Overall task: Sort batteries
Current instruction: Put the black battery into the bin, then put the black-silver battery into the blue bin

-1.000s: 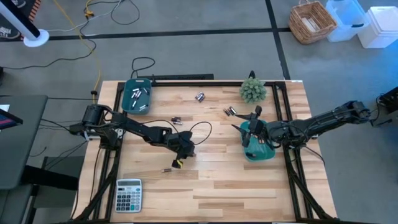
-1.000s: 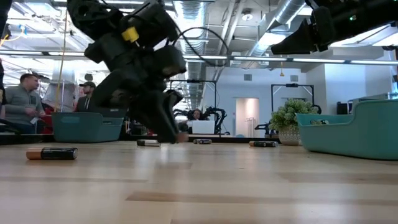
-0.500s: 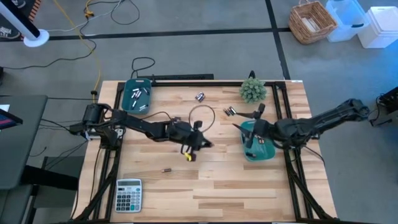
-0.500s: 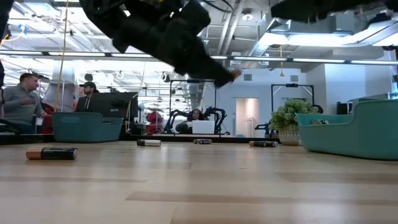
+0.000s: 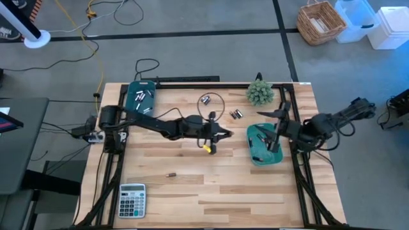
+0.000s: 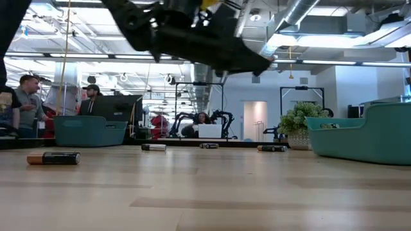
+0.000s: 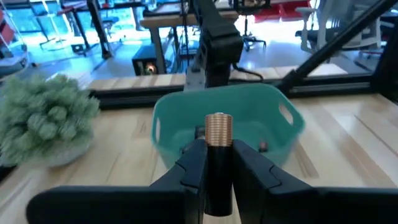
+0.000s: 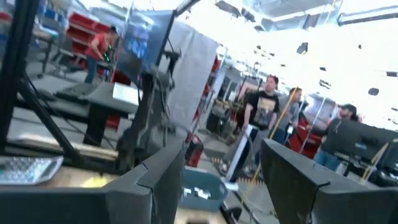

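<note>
Holding a battery (image 7: pixel 218 155) nearly level between its fingers (image 7: pixel 191 168), the left gripper (image 5: pixel 220 133) hangs above mid-table, clear of the wood. Batt. body is dark w/ a copper-coloured end pointing out past the fingertips. Directly ahead of this gripper sits the teal bin (image 5: pixel 253 146); the potted plant (image 5: pixel 260 93) stands ahead and off to one side. The right gripper (image 5: pixel 277 135) is raised over that bin, fingers (image 8: pixel 155 177) spread apart, nothing between them. Loose batts. lie on the table: a pair (image 5: pixel 236 114) near the left gripper toward the plant, one (image 5: pixel 170 174) well behind it near the calculator (image 5: pixel 132 200). A second teal bin (image 5: pixel 141 98) at the left arm's base end holds several more.
</note>
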Controlling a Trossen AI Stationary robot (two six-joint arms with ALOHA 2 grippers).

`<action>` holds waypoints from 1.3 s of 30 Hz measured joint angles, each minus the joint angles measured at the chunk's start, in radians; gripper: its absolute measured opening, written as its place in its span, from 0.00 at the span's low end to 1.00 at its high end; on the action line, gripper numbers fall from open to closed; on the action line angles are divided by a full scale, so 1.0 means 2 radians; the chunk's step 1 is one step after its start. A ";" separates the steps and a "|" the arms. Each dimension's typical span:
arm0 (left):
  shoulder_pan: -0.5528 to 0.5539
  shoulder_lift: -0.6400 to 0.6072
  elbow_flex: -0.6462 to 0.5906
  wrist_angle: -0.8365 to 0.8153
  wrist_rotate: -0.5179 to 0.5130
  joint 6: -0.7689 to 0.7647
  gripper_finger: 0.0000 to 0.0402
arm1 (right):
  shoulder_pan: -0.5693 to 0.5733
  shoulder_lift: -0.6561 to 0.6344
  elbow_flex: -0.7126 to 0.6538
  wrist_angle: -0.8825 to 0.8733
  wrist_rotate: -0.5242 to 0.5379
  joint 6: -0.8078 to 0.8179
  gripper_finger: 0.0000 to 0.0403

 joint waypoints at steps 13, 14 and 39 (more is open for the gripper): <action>0.020 0.194 0.262 -0.046 0.049 -0.018 0.11 | 0.026 -0.030 0.006 -0.001 0.004 -0.018 0.55; 0.020 0.207 0.283 -0.051 0.055 -0.019 0.11 | 0.026 -0.031 0.006 -0.002 0.004 -0.018 0.55; 0.024 0.247 0.412 -0.217 0.078 -0.020 0.49 | 0.026 -0.032 0.006 -0.023 0.017 -0.008 0.55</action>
